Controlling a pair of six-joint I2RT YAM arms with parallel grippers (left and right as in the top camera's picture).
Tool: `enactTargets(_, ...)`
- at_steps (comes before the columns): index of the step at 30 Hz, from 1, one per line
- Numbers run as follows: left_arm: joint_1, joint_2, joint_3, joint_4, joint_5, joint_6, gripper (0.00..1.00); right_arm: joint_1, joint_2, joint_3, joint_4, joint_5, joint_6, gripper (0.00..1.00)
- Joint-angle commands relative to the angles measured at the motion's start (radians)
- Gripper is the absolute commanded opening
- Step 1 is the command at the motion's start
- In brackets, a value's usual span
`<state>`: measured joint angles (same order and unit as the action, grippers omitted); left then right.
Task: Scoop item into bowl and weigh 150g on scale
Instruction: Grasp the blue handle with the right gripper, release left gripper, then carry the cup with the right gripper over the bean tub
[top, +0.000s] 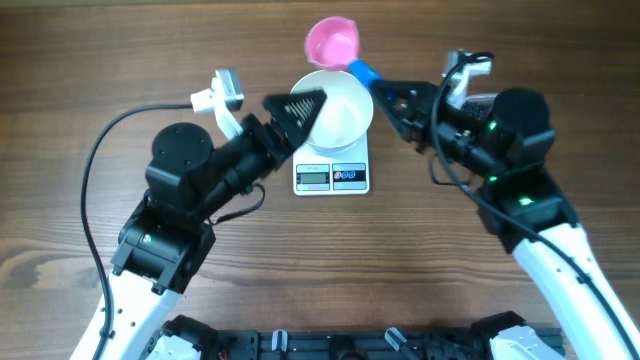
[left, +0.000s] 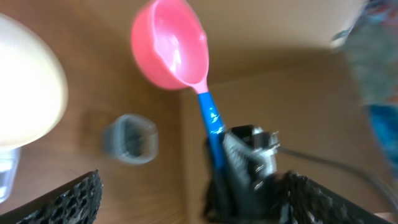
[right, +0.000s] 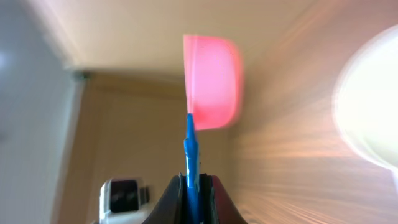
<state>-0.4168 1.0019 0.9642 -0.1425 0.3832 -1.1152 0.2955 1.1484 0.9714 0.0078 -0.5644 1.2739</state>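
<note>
High above the table, my right gripper (top: 388, 93) is clamped on the blue handle of the pink scoop (top: 332, 42). My left gripper (top: 300, 104) gapes wide, empty, beside the white bowl (top: 348, 118) sitting on the scale (top: 332, 178).

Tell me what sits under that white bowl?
A small white kitchen scale; only its front edge, with display and buttons, shows. The bowl covers the rest.

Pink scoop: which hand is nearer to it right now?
Right. The right hand grips the pink scoop by its blue handle; the left hand is open at the bowl's left rim, apart from the scoop.
</note>
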Motion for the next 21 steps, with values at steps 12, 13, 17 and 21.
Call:
enactTargets(12, 0.006, 0.014, 0.003, -0.626, -0.145, 0.434, 1.00, -0.140, -0.066, 0.492, -1.045, 0.410, -0.653, 0.05)
enactTargets(13, 0.006, 0.026, 0.003, -0.635, -0.142, 0.457, 1.00, -0.140, -0.058, 0.519, -1.074, 0.417, -0.675, 0.05)
enactTargets(17, 0.006, 0.095, 0.085, -0.718, -0.088, 0.543, 0.99, -0.140, 0.039, 0.713, -1.230, 0.479, -0.734, 0.05)
enactTargets(21, 0.007, 0.159, 0.253, -0.861, -0.286, 0.569, 1.00, -0.140, 0.112, 0.782, -1.234, 0.524, -0.706, 0.04)
